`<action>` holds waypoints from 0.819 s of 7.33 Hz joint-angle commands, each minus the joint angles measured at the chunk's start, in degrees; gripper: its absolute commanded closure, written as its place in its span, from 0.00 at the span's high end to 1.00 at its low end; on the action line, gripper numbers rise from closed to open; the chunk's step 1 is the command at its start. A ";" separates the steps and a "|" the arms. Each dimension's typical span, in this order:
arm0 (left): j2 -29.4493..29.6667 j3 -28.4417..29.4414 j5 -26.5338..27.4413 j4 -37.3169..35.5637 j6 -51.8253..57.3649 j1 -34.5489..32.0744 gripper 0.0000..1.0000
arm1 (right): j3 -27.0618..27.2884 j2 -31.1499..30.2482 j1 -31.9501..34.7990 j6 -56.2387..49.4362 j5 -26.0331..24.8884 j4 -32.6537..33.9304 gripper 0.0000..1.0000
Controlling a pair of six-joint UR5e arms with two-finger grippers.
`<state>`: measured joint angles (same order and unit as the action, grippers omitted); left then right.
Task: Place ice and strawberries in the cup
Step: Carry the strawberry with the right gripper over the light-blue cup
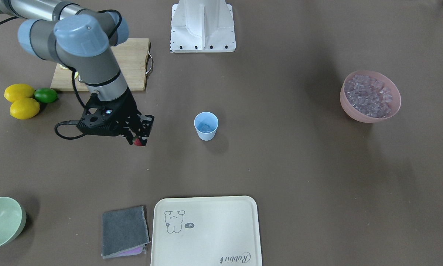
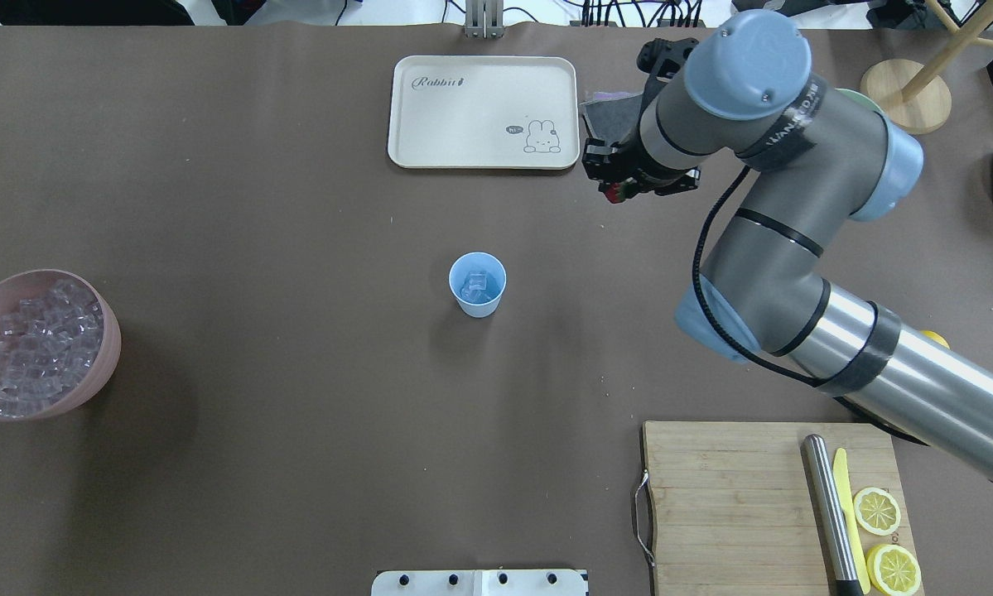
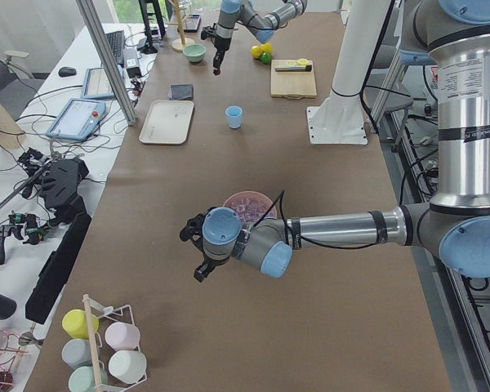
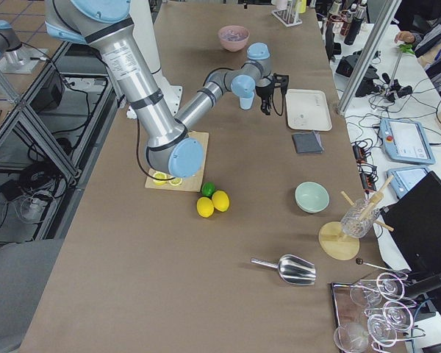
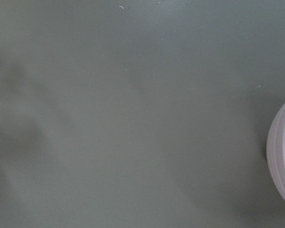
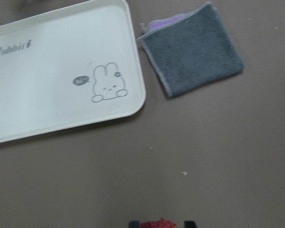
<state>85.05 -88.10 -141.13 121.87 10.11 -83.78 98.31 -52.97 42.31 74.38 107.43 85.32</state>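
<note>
Across the brown table (image 2: 256, 207), the right arm (image 2: 786, 273) reaches from the robot's side toward the far edge and is the largest item in view. Next in size, the wooden cutting board (image 2: 728, 497) lies near the robot base with two lemon slices (image 2: 885, 538) on it, and the cream tray (image 2: 463, 116) lies at the far edge. The pink bowl (image 2: 111, 331) stands at the robot's left end of the table, filled with ice (image 2: 32, 348). The grey cloth (image 6: 192, 47) lies just beside the tray. The cup (image 2: 479, 308) stands upright at the table centre, well apart from both bowl and tray, with a few clear cubes (image 2: 475, 285) inside. The right gripper (image 1: 138, 139) hangs above the table near the tray corner, well apart from the cup, with its fingers clamped on the strawberry (image 1: 139, 142). In the right wrist view the red fruit sits between the two fingertips (image 6: 133, 223). The left gripper (image 3: 193, 253) hangs near the pink bowl. Its fingers are apart.
</note>
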 commanded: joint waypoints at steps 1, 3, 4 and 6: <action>0.39 0.39 -2.31 0.74 -4.66 0.02 0.98 | -0.83 6.98 -6.77 6.02 -7.10 2.05 0.00; 0.29 0.56 -2.40 0.83 -5.00 0.02 0.98 | -5.46 10.49 -11.18 8.93 -13.54 2.13 0.00; 0.38 0.65 -2.40 0.83 -5.01 0.10 0.98 | -9.50 13.48 -12.77 12.07 -16.00 2.05 0.00; 0.56 0.65 -2.40 0.83 -5.10 0.19 0.98 | -10.33 13.33 -13.66 12.02 -16.46 2.05 0.00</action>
<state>85.50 -87.48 -143.56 122.69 5.06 -83.65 88.99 -39.98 29.37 86.02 91.56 87.37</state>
